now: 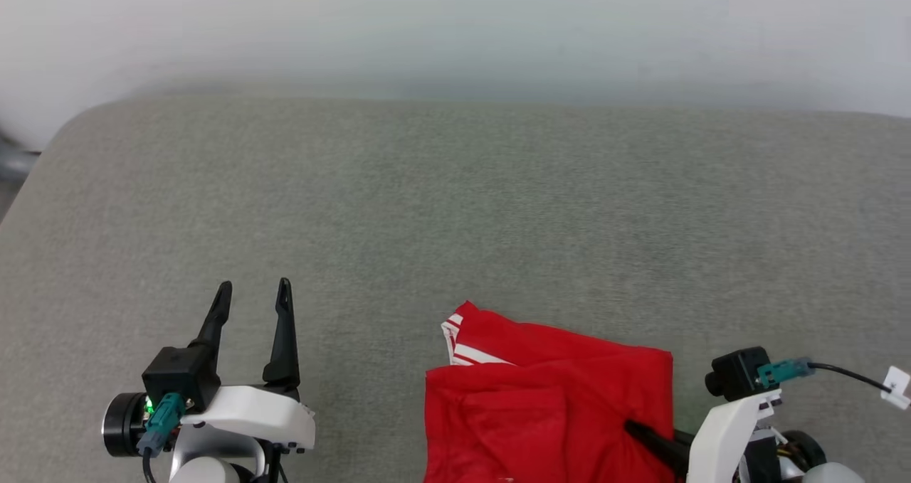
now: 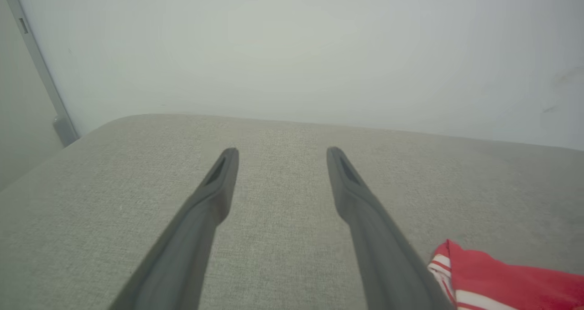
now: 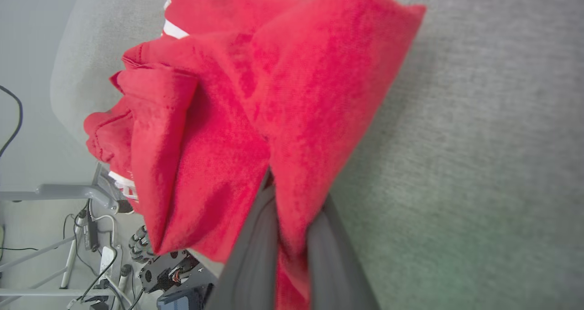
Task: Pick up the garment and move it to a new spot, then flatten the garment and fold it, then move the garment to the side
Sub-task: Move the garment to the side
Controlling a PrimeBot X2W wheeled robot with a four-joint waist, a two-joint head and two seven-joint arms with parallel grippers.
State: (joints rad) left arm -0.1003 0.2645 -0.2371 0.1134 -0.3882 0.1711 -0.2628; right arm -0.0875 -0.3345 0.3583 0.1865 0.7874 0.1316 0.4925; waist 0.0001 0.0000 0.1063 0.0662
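**Task status.** The garment (image 1: 548,397) lies folded into a rough rectangle at the near edge of the grey upholstered surface (image 1: 455,205), with one striped sleeve band turned up at its far left corner. In the right wrist view its folds (image 3: 219,118) are loose and uneven, and part of the fabric hangs past the surface edge. Judged from this, the work stands at the last step, the move aside. Flattening and folding are done; only the final move aside remains.

**Right arm.** The right pincer (image 1: 633,427) reaches in from the lower right and is clamped on a red fold of the garment, which passes between its fingers (image 3: 255,255).

**Left arm.** The left pincer (image 1: 255,287) is spread wide and holds nothing. It hovers over bare upholstery, well apart from the garment.
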